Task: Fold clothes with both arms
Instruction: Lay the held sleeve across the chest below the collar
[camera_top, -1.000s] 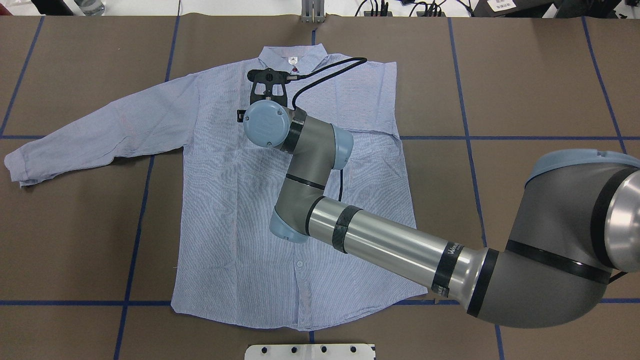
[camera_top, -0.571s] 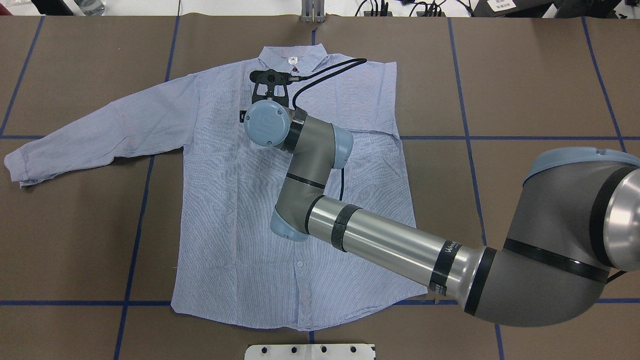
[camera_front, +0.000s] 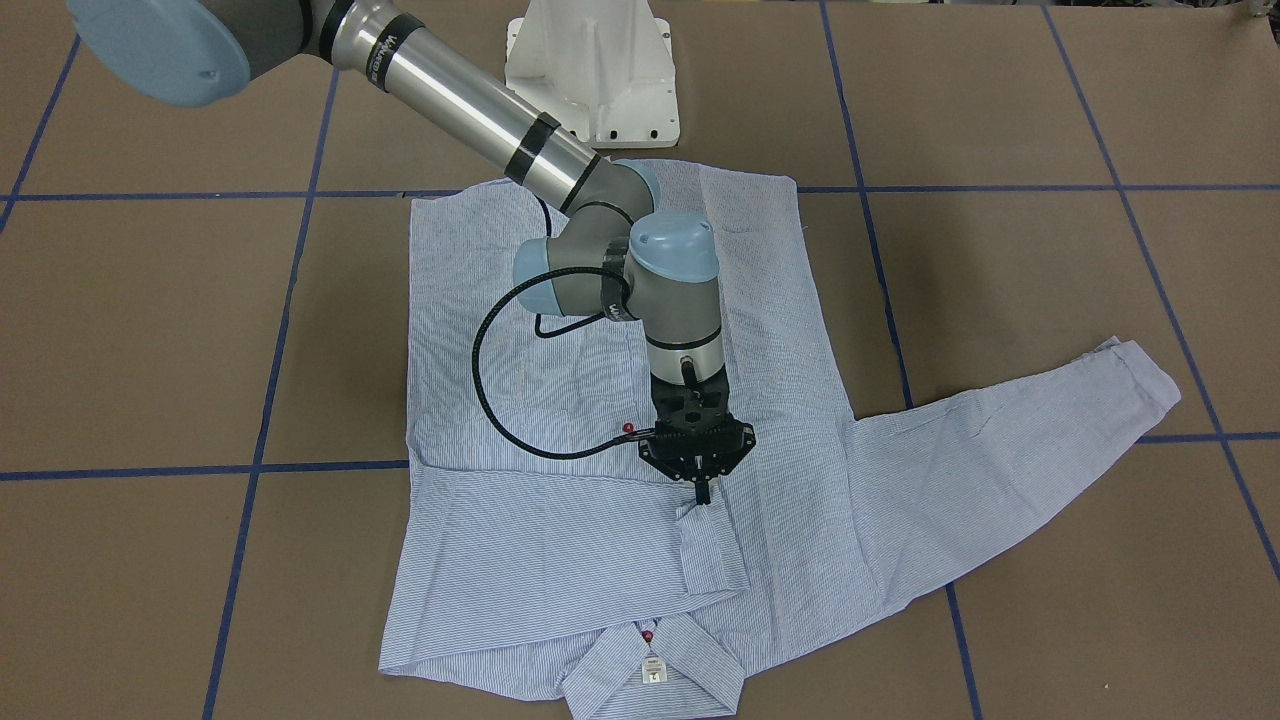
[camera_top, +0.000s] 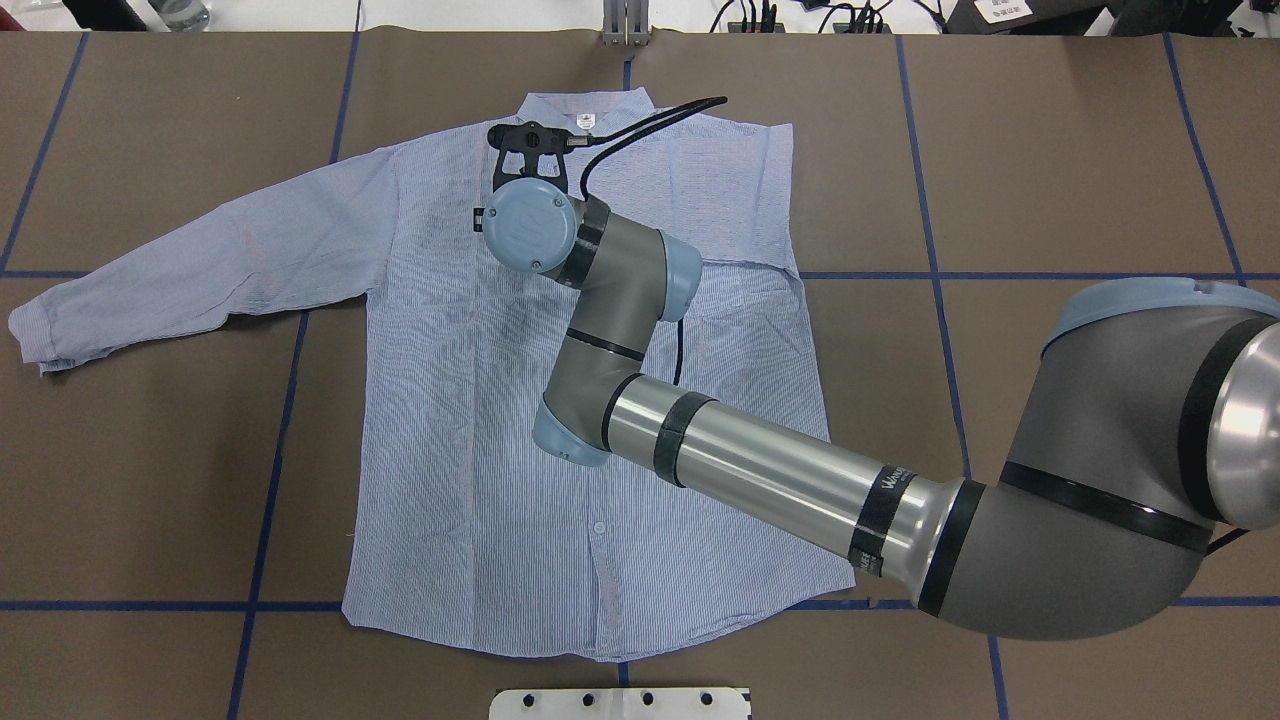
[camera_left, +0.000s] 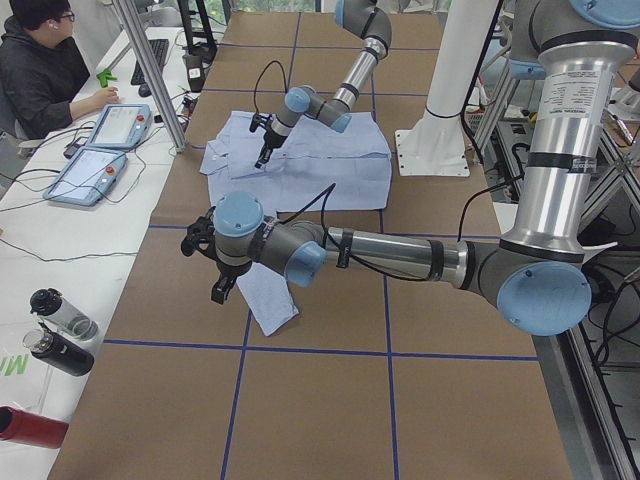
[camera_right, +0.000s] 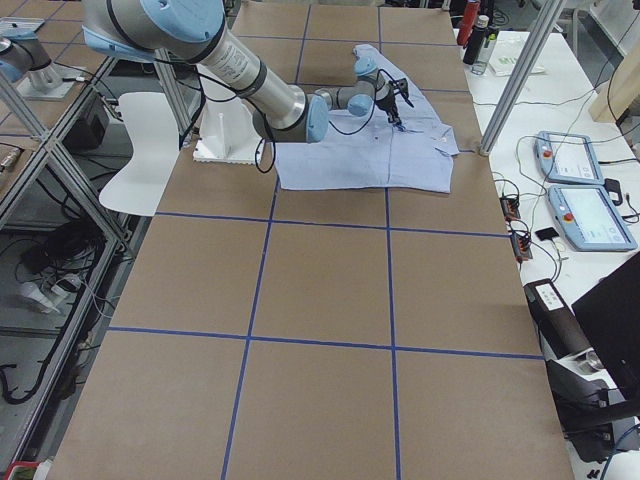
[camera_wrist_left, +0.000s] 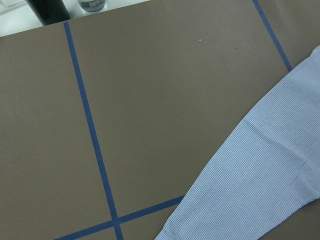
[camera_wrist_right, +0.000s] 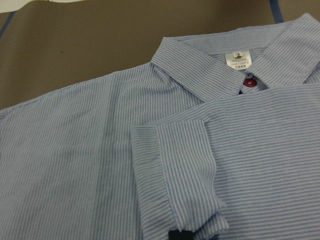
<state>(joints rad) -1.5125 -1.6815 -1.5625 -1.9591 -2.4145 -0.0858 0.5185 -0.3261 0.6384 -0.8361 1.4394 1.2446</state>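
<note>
The light blue striped shirt (camera_top: 470, 420) lies flat, front up, collar (camera_top: 585, 105) at the far edge. One sleeve is folded across the chest, and its cuff (camera_wrist_right: 185, 170) ends just below the collar and white neck label (camera_wrist_right: 239, 58). My right gripper (camera_front: 703, 490) points down at that cuff's end, fingers together and pinching the fabric. The other sleeve (camera_top: 200, 260) stretches out flat to the side. My left gripper (camera_left: 218, 290) hangs above that sleeve's cuff, shown only in the left side view, so I cannot tell its state. The left wrist view shows only the sleeve (camera_wrist_left: 260, 175) on the table.
Blue tape lines (camera_top: 270, 470) grid the brown table cover. The white pedestal base (camera_front: 592, 70) stands at the robot's edge. Beyond the far edge sit a person (camera_left: 40, 60), two tablets (camera_left: 100, 150), bottles (camera_left: 60, 330) and a metal post (camera_left: 150, 70).
My right gripper has shifted a little away from the robot, toward the collar, with its cable swinging along. The shirt body and outstretched sleeve lie as before.
</note>
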